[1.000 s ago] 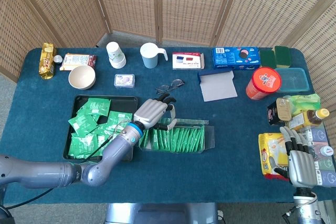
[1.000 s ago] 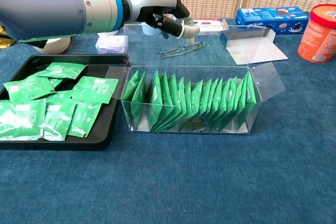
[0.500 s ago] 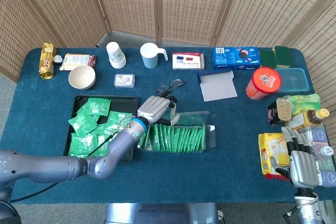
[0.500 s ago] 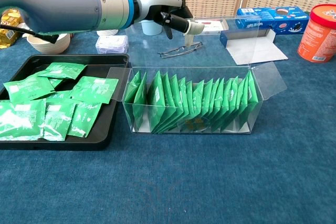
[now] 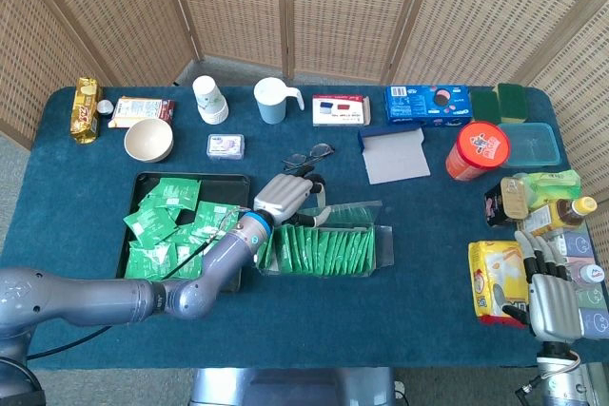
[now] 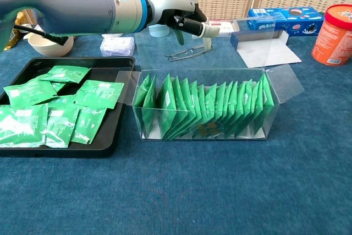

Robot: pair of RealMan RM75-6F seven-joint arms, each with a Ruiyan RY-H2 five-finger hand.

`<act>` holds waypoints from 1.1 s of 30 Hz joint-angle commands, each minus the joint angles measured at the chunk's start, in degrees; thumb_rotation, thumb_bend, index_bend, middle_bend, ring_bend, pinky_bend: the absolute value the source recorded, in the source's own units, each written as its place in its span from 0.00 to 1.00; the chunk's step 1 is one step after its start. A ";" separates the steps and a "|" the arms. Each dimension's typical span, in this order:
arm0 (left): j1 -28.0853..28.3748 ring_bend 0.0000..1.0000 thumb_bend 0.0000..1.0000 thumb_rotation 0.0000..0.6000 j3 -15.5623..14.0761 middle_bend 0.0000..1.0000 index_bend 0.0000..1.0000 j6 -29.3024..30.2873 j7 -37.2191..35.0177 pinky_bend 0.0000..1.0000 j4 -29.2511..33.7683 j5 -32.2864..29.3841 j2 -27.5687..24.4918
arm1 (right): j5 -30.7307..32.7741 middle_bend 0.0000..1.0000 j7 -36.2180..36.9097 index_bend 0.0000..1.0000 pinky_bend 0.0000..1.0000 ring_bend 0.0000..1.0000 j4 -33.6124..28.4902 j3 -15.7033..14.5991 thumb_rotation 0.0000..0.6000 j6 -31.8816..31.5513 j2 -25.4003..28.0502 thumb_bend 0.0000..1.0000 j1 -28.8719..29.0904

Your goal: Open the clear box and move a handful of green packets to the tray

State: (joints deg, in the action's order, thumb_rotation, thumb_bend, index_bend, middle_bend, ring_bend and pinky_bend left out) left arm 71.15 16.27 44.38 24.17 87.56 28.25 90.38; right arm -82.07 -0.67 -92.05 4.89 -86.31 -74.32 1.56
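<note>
The clear box (image 6: 203,108) stood open on the blue bench (image 6: 220,191), just right of the black tray (image 6: 66,147), which already carried a scatter of green packets (image 6: 55,108). More packets (image 6: 209,111) stood on edge in a tight row inside the box. The left hand (image 6: 181,17) hovered above the box's back edge, fingers (image 6: 192,26) curled inward with nothing visibly in them (whether they touched the raised lid flap, I could not tell). The right hand (image 5: 552,301) rested at the bench's far right, fingers extended and released. The packets looked light, thin and slick, likely to fan apart, so pinching several together across their upper edges from above seemed the surest hold.
</note>
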 commanded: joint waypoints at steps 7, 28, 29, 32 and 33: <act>-0.74 0.00 0.36 0.31 0.06 0.07 0.12 1.51 -2.56 0.23 -2.01 1.48 0.86 | -0.12 0.02 -0.22 0.00 0.05 0.00 -0.26 0.00 1.00 -0.18 0.07 0.35 -0.09; -0.80 0.00 0.32 0.29 0.81 0.11 0.51 -2.06 -7.33 0.23 -2.11 -0.42 -0.86 | -0.26 0.02 -1.25 0.00 0.05 0.00 -1.18 0.09 1.00 -0.94 0.22 0.35 -0.43; -0.80 0.00 0.32 0.29 0.86 0.12 0.51 -2.08 -7.56 0.23 -2.22 -0.45 -0.80 | -0.25 0.02 -1.26 0.00 0.05 0.00 -1.20 0.10 1.00 -1.00 0.22 0.35 -0.47; -0.80 0.00 0.32 0.30 0.87 0.12 0.52 -2.26 -8.18 0.23 -2.40 -0.40 -0.90 | -0.28 0.02 -1.37 0.00 0.05 0.00 -1.22 0.14 1.00 -1.21 0.18 0.35 -0.57; -0.77 0.00 0.32 0.30 0.90 0.12 0.53 -2.35 -8.34 0.23 -2.42 -0.45 -0.96 | -0.28 0.02 -1.38 0.00 0.05 0.00 -1.22 0.15 1.00 -1.21 0.17 0.35 -0.57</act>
State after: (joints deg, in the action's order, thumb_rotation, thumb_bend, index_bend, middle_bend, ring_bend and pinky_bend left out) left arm 70.37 17.14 42.08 15.90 85.17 27.83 89.46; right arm -82.35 -2.04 -93.26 5.05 -87.52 -74.15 0.99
